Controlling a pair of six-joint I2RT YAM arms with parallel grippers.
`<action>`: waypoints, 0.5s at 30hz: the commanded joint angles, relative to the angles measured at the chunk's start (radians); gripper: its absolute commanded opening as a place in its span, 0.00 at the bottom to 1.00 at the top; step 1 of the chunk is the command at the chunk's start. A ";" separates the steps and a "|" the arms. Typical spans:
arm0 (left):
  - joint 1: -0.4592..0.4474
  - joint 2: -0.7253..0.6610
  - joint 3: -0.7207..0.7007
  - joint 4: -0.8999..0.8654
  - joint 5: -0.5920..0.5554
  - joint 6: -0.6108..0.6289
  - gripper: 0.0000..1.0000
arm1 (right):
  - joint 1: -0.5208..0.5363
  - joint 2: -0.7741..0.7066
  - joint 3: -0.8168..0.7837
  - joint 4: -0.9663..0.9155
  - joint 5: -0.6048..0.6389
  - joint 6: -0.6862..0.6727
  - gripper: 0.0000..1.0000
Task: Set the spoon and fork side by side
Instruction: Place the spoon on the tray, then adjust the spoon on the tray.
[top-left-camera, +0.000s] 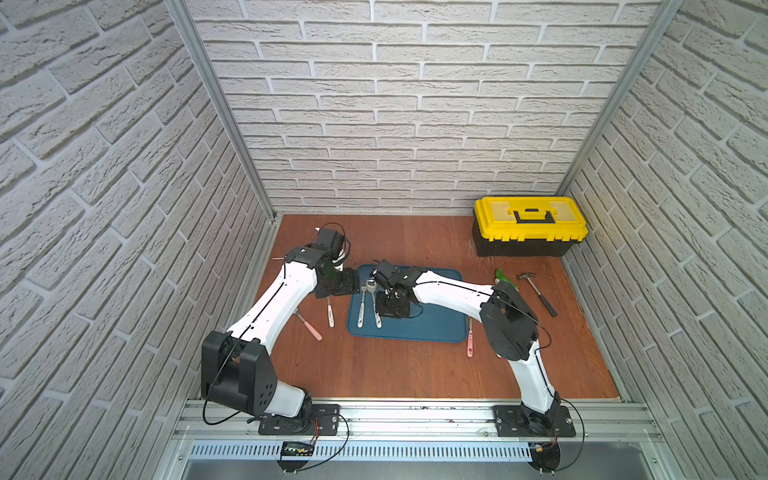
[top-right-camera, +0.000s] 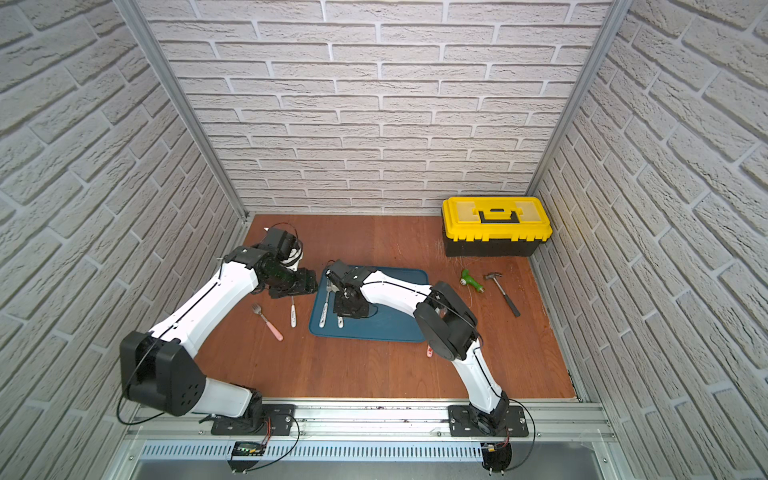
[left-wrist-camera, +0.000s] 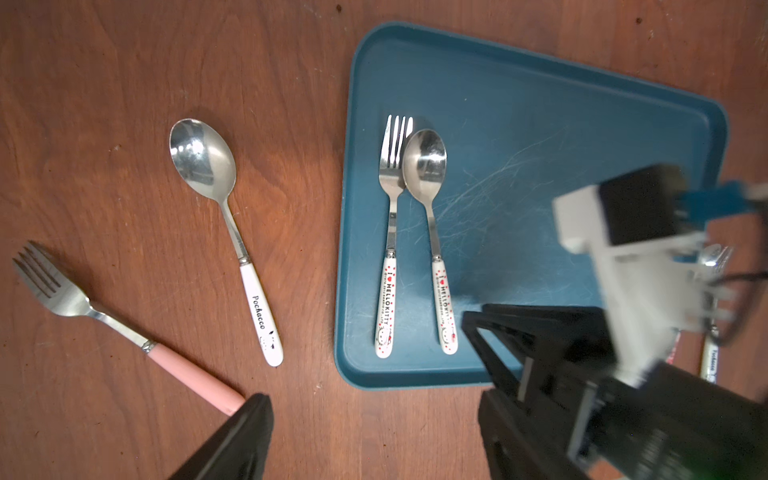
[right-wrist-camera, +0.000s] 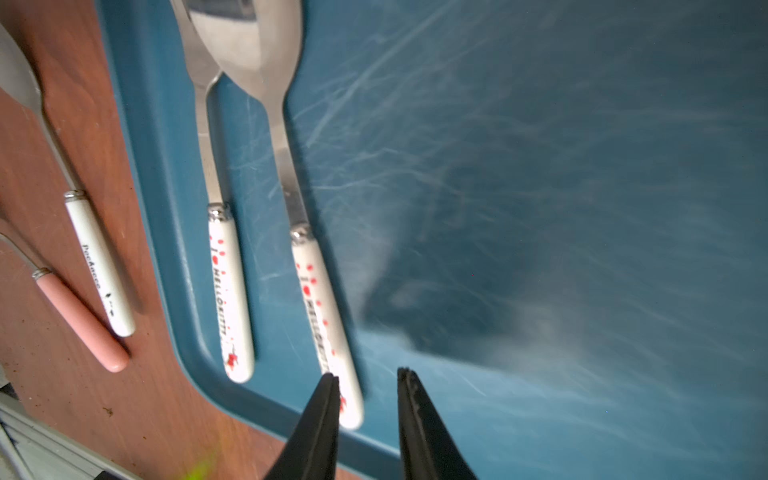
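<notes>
1. Spoon (left-wrist-camera: 432, 232) and fork (left-wrist-camera: 390, 232) lie parallel on the blue tray (left-wrist-camera: 540, 83), heads touching and handles level; the pairing looks done.
2. Right claw (right-wrist-camera: 368, 374) stands slightly apart, empty, beside the spoon's handle.
3. Left claw (left-wrist-camera: 363, 357) hangs wide apart, empty, clear of the pair.

The spoon (left-wrist-camera: 424, 164) and fork (left-wrist-camera: 392, 174) have polished, mirror-bright metal heads and glossy white handles printed in red and black. The tray (left-wrist-camera: 519, 104) is smooth blue plastic, dulled by fine pale scratches. The table (left-wrist-camera: 124, 83) is reddish-brown wood with visible grain and a soft sheen. The right pincer (right-wrist-camera: 368, 373) is matt black.
</notes>
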 joint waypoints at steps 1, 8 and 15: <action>0.006 -0.027 -0.018 0.020 -0.005 -0.006 0.82 | -0.049 -0.190 -0.077 -0.034 0.140 -0.045 0.32; 0.001 -0.001 -0.019 0.035 0.003 -0.012 0.82 | -0.135 -0.345 -0.246 -0.026 0.102 -0.110 0.34; -0.211 0.170 0.032 0.031 -0.068 -0.075 0.79 | -0.275 -0.468 -0.416 -0.086 0.157 -0.185 0.34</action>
